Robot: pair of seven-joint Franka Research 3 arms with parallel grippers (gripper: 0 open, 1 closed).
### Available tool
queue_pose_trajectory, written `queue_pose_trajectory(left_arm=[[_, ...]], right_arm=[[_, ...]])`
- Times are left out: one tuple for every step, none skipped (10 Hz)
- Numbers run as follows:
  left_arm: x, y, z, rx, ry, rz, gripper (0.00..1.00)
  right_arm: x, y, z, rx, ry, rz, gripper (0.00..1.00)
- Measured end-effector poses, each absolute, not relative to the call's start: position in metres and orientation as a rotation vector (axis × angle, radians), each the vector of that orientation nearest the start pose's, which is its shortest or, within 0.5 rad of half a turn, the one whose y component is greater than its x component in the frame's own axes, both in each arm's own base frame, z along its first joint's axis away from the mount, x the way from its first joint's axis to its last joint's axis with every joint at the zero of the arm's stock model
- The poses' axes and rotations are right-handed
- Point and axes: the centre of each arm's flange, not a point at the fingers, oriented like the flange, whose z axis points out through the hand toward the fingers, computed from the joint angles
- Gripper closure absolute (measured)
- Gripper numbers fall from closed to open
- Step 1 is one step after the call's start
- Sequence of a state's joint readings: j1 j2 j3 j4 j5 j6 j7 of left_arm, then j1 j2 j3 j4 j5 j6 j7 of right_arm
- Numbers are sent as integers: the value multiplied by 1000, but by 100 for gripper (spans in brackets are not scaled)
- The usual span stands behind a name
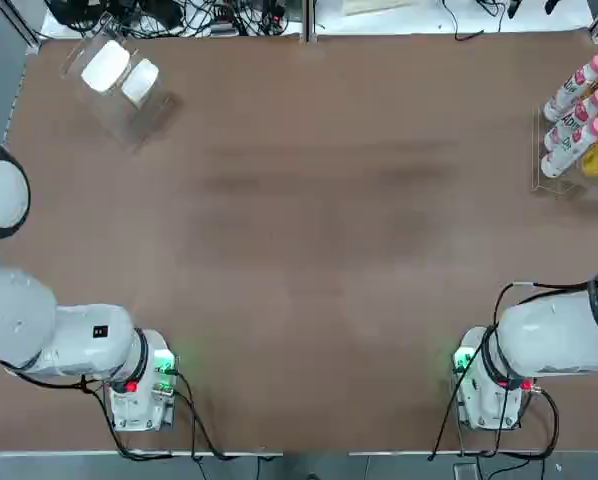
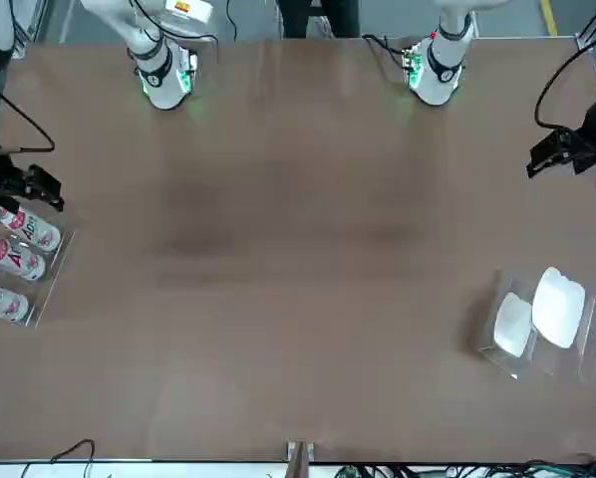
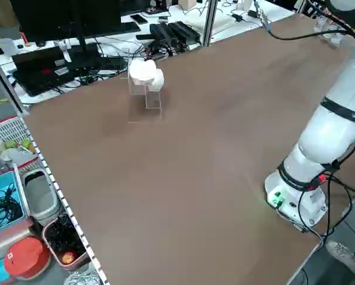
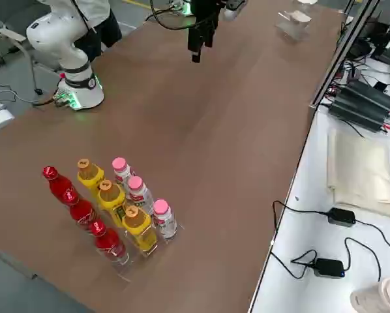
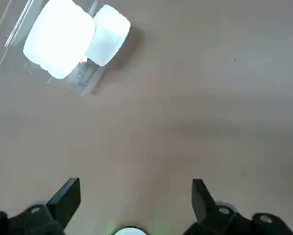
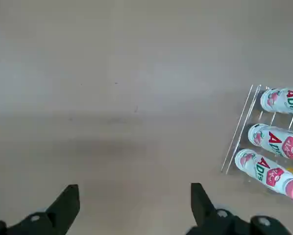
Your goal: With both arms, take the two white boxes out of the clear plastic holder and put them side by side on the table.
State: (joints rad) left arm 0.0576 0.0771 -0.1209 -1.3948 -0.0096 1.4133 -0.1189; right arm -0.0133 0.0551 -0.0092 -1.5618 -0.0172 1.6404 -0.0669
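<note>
**2 white boxes in the holder, both grippers spread wide and empty**

Brown table (image 1: pixel 309 250) filling nearly every view, bare across its middle. 2 white arms based at the near edge: left arm (image 1: pixel 49 335) and right arm (image 1: pixel 554 340), each on a grey base lit green and red.

Clear rack (image 4: pixel 126 251) of bottles at the table's far right corner: 3 red-capped, 3 yellow, 3 white with pink caps (image 6: pixel 271 174), ahead of the right gripper and off to its outer side, well apart from it.

Clear plastic holder (image 1: pixel 129 110) at the far left corner, seen mostly by its glinting edges, standing ahead of the left gripper and toward its outer side, well apart from it. Seated in it, the 2 white boxes (image 5: pixel 75 36): the bigger-looking box (image 1: pixel 105 66) on the higher step, the other box (image 1: pixel 141 82) just beside it on the lower step, the pair touching or nearly so. Neither box out on the table yet.

Left gripper (image 5: pixel 135 196) held above bare tabletop, fingers spread apart, nothing between them. Right gripper (image 6: pixel 134 200) likewise above bare tabletop, fingers spread apart and empty. Seen from the front, left gripper (image 2: pixel 567 149) raised at the table's side, the holder nearer the camera than it; right gripper (image 2: pixel 24 184) at the opposite side, close by the bottle rack.
</note>
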Motion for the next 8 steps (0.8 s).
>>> queue_pose_trajectory(left_arm=[[561,-34,650,-3153,-85,94,0],[561,-33,650,-3153,-86,93,0],[561,-31,650,-3153,-84,94,0],[562,-26,649,-3153,-63,98,0],[563,-16,645,-3153,-6,106,0],[568,6,641,-3155,60,93,0],[575,28,635,-3157,123,61,0],[584,44,623,-3157,196,60,0]], right_arm=[[577,-15,604,-3159,-72,-36,0],[577,-15,604,-3159,-72,-36,0],[577,-15,604,-3159,-72,-36,0],[577,-15,604,-3159,-72,-36,0],[577,-14,604,-3159,-72,-36,0],[577,-14,604,-3159,-72,-36,0],[577,-14,604,-3159,-72,-36,0],[577,-14,604,-3159,-72,-36,0]])
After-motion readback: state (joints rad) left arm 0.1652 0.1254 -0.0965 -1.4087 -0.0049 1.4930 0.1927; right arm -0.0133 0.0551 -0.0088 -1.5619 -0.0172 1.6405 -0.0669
